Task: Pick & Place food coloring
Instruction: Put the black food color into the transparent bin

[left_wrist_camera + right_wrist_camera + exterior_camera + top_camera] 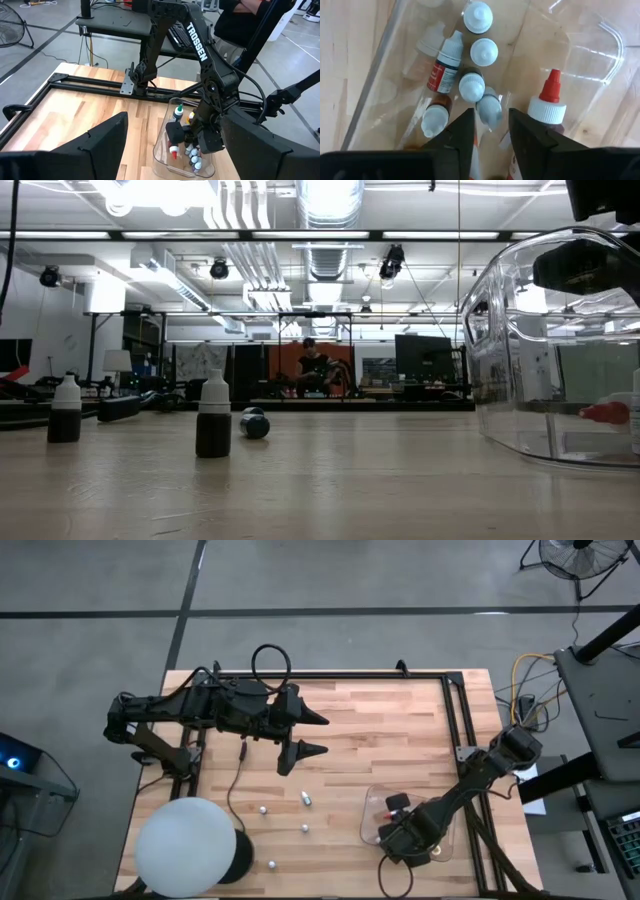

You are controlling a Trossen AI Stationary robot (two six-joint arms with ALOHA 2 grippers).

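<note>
The food coloring is small bottles. Several stand or lie in the clear tray [372,802], among them a red-capped one [547,102] and white-capped ones [479,17]. Several more rest loose on the wood to the tray's left [305,829], three of them upright [213,416] and one on its side [254,423]. My right gripper [490,132] points down into the tray with a narrow gap between its fingers, and a white-capped bottle [489,107] lies at that gap. My left gripper [312,735] hangs open above the table's far left part. My right gripper comes from above with a finger [462,132] on either side of the white-capped bottle, whose tip points back between them. The bottle lies among the others in the tray. Whether the fingers touch it I cannot tell.
A big white ball [185,845] sits at the near left corner. A black frame rail [350,678] runs along the far and right edges. Bare wood lies between the loose bottles and the tray. A person sits far back in the room [315,370].
</note>
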